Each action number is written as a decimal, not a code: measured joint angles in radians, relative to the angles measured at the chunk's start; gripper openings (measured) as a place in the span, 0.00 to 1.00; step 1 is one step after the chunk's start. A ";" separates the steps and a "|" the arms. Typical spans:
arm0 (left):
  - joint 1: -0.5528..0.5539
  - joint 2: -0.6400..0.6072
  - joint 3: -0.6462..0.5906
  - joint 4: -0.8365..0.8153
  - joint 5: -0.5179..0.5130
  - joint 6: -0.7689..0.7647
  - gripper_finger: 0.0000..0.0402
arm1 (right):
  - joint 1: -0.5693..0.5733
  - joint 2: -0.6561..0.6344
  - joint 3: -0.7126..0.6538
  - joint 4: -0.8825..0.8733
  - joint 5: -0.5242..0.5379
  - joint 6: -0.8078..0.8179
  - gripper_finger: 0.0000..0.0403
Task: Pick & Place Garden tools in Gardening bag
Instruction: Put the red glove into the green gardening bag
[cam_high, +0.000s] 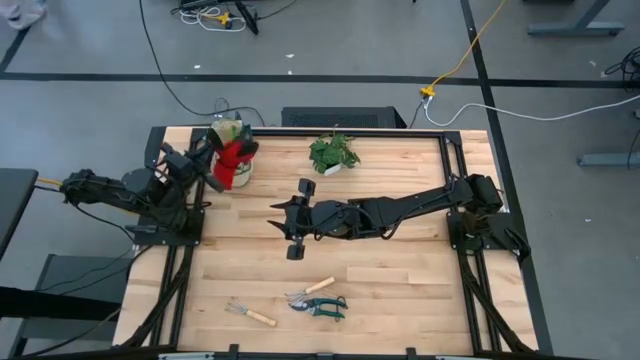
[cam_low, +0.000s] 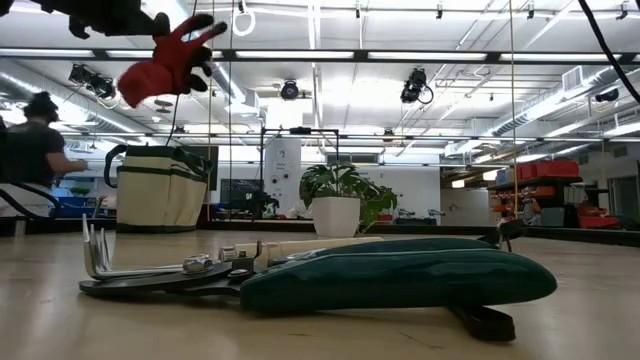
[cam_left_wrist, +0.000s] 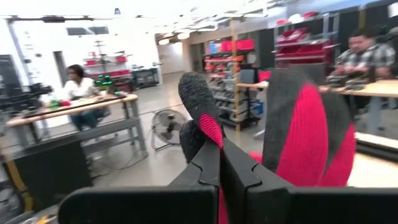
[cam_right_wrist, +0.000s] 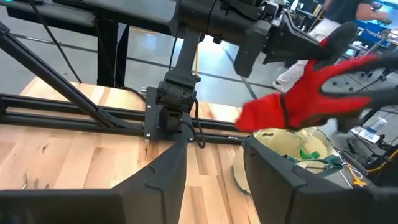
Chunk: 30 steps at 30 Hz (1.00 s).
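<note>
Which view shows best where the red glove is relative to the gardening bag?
The right wrist view: the red glove, held by the left gripper, hangs over the gardening bag. The high view overlaps them; the low view shows it raised; the left wrist view hides the bag.

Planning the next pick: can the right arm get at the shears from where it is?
Probably yes. The right tool is open and empty over mid-table, and the shears lie uncovered on the table, only the hand rake touching them.

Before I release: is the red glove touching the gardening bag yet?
Apart. The low view shows the red glove, held by the left gripper, hanging clear above the gardening bag.
</note>
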 joint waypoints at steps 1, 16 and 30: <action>0.000 0.000 0.000 0.000 -0.023 0.012 0.00 | 0.000 0.000 0.000 -0.003 0.000 0.000 0.40; 0.193 0.000 0.000 -0.002 -0.020 0.019 0.00 | 0.000 0.000 0.000 -0.005 0.000 0.005 0.40; 0.498 0.022 -0.001 -0.167 0.201 -0.222 0.00 | 0.000 0.000 0.000 -0.007 0.000 0.008 0.40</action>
